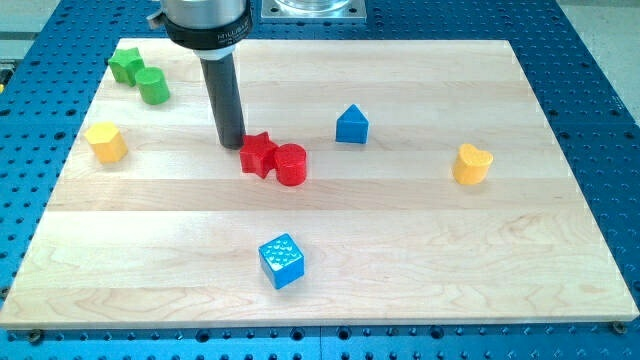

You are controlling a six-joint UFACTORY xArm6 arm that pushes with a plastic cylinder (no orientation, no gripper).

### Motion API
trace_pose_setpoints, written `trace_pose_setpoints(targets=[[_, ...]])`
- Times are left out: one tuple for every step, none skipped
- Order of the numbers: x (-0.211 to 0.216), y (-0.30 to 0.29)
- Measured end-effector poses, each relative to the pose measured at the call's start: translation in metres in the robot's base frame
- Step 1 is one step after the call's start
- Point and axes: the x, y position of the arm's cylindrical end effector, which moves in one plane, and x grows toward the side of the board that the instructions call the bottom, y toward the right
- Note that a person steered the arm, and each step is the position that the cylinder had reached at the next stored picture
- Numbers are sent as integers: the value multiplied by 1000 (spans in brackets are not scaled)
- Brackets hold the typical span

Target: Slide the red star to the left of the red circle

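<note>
The red star (258, 153) lies near the board's middle, touching the left side of the red circle (291, 164). My tip (232, 145) stands just to the left of the red star, at its upper left edge, touching it or nearly so. The dark rod rises from there to the view's top.
A wooden board (420, 250) carries a blue house-shaped block (351, 125), a blue cube (281, 261), a yellow heart-like block (472, 164) at the right, a yellow hexagon (106, 142) at the left, and a green star (125, 65) and green cylinder (153, 86) at the top left.
</note>
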Motion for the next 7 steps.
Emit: trace_pose_setpoints(targets=[[0, 0], [0, 0], [0, 0], [0, 2], [0, 6], [0, 13], [0, -30]])
